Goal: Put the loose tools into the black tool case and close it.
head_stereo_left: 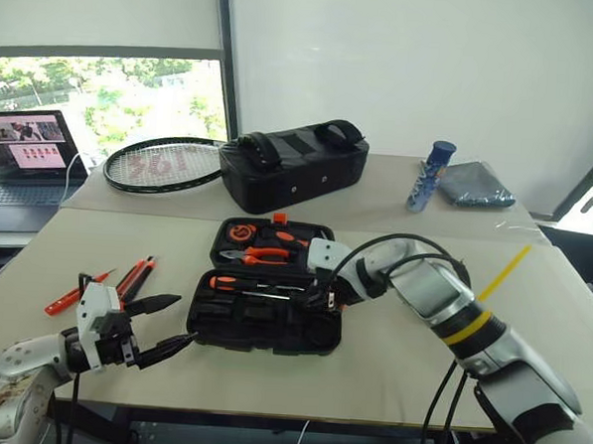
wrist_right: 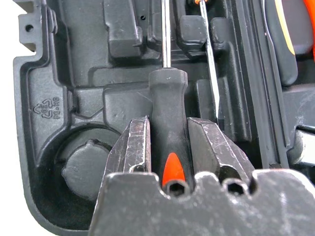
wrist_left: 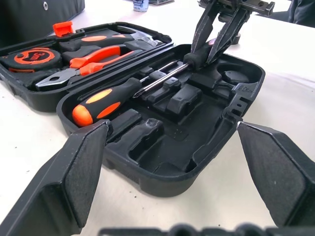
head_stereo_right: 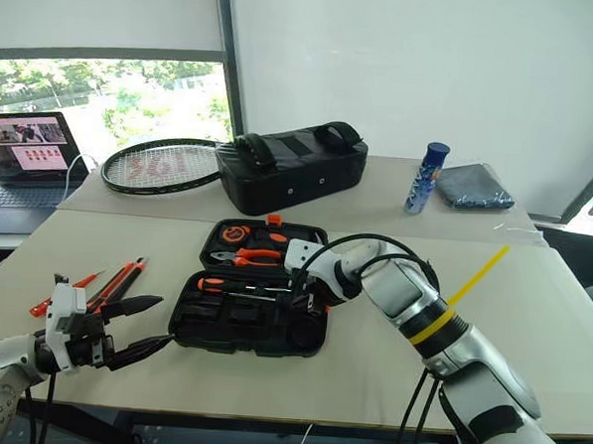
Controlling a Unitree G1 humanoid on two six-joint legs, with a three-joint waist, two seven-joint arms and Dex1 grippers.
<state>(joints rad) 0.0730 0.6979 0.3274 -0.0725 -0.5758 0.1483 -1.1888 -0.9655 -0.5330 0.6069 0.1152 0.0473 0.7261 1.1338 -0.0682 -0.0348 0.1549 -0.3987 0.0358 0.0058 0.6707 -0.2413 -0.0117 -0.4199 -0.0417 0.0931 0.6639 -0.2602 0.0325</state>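
Black-handled screwdriver (wrist_right: 169, 128) sits clamped in the right claw (wrist_right: 170, 147) over the open tool case (head_stereo_left: 271, 325).

Matt black moulded-plastic tool case (head_stereo_left: 263, 325); glossy metal screwdriver shaft (wrist_right: 166, 34); smooth matt table (head_stereo_left: 389, 361); soft fabric bag (head_stereo_left: 291, 167).

White wall (head_stereo_left: 405, 59), daylit window (head_stereo_left: 104, 98) w/ blind, beige table (head_stereo_left: 388, 366).
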